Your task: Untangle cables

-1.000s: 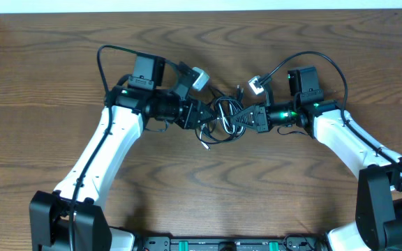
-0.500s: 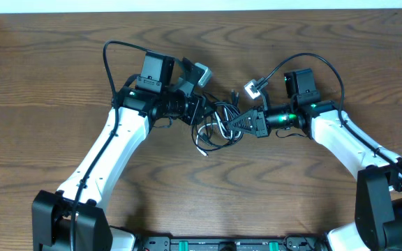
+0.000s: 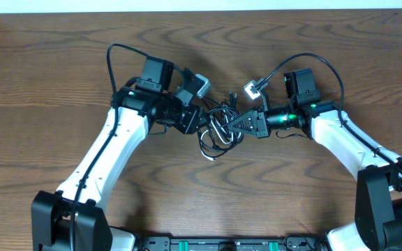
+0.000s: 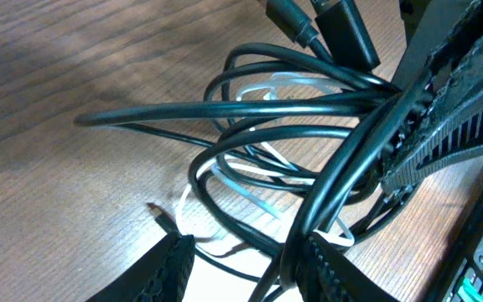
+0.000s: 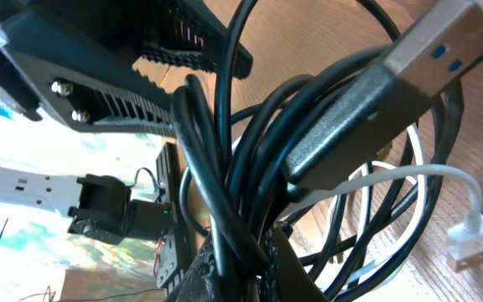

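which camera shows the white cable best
Right wrist: the white cable runs out from the black cable to its white plug. Left wrist shows only pale loops threaded under black coils; overhead shows small white loops in the tangle.

Even bright light, soft shadows, black cable (image 5: pixel 210 168) blurry up close, bg overexposed

Tangle: glossy black cable (image 4: pixel 225 107); plain white cable (image 5: pixel 413 170). Silver USB plug (image 5: pixel 441 44), blue insert. Dark brown, wavy-grained table (image 3: pixel 208 192). White arm shells (image 3: pixel 101 150).
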